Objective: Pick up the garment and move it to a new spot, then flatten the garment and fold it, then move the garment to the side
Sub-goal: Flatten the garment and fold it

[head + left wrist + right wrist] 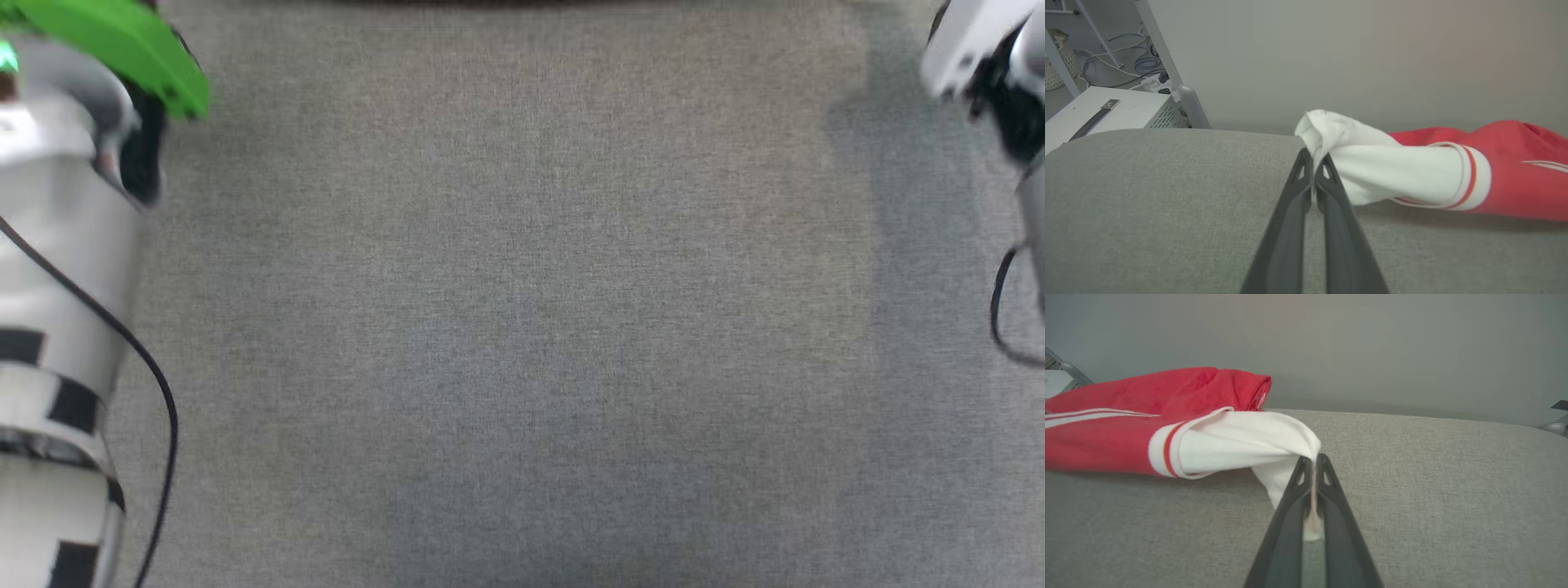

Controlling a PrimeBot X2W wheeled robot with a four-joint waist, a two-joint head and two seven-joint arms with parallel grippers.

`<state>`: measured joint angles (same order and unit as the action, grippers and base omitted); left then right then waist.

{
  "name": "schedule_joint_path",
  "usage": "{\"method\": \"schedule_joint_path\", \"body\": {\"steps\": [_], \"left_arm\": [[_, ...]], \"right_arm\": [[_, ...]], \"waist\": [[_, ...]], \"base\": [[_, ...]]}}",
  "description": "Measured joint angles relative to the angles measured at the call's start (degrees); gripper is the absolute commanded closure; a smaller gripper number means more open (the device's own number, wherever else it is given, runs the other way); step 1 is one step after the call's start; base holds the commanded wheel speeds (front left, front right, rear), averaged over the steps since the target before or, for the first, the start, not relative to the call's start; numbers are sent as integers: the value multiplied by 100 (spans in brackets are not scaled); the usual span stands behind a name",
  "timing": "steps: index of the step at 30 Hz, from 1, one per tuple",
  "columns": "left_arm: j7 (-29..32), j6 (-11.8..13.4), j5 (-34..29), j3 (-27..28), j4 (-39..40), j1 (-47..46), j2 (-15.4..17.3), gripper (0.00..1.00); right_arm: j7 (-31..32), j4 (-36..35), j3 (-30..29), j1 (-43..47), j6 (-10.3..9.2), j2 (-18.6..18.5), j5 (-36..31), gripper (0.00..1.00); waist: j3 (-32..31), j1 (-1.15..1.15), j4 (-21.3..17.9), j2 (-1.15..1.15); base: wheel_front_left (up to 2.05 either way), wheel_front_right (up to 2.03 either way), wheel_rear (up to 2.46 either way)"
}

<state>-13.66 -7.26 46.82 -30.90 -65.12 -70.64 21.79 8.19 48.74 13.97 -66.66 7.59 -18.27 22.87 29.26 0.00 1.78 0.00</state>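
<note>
At 3 o'clock from the left gripper (1314, 157) and 9 o'clock from the right gripper (1313, 459), holds the garment (1515, 175) strung sleeve to sleeve over the grey cushion (1147, 196), with both pairs of jaws clamped tight on white sleeve cloth.

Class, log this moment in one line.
left gripper: shut on white sleeve of red jersey T-shirt | right gripper: shut on white sleeve

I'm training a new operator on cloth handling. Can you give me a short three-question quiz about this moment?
1. True or false: the left gripper is shut on a white sleeve of the garment.
2. The fabric surface below the garment is: A grey, B blue, C green.
3. Fill in: the right gripper pinches ___ cloth.
Key: 1 true; 2 A; 3 white.
</note>
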Motion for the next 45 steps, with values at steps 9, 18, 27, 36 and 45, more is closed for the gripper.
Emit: {"method": "schedule_joint_path", "body": {"steps": [9, 18, 27, 36, 45], "left_arm": [[-92, -7, 573, -57, 768, 2106, -13, 100], [-99, 104, 486, -53, 1729, 3745, 345, 100], [141, 620, 555, -135, 3031, 5300, 617, 100], [399, 1407, 704, -87, 4577, 6719, 1137, 100], [648, 2080, 931, -103, 5661, 7920, 1406, 100]], "right_arm": [[-212, -899, -69, 2141, 0, -219, 641, 100], [215, -2332, -779, 4218, 0, -186, 653, 100], [909, -3740, -1718, 6247, 0, 444, 278, 100], [1461, -4548, -2339, 7635, 0, 1094, -15, 100], [1708, -4723, -2627, 8500, 0, 1436, -109, 100]], "waist": [[-651, -1, -2, 0], [-1471, -1, -37, 0], [-2180, -1, -53, 0], [-2702, -1, -7, 0], [-3042, -1, 57, 0]], "base": [[0, 0, 0], [0, 0, 0], [0, 0, 0], [0, 0, 0], [0, 0, 0]]}}
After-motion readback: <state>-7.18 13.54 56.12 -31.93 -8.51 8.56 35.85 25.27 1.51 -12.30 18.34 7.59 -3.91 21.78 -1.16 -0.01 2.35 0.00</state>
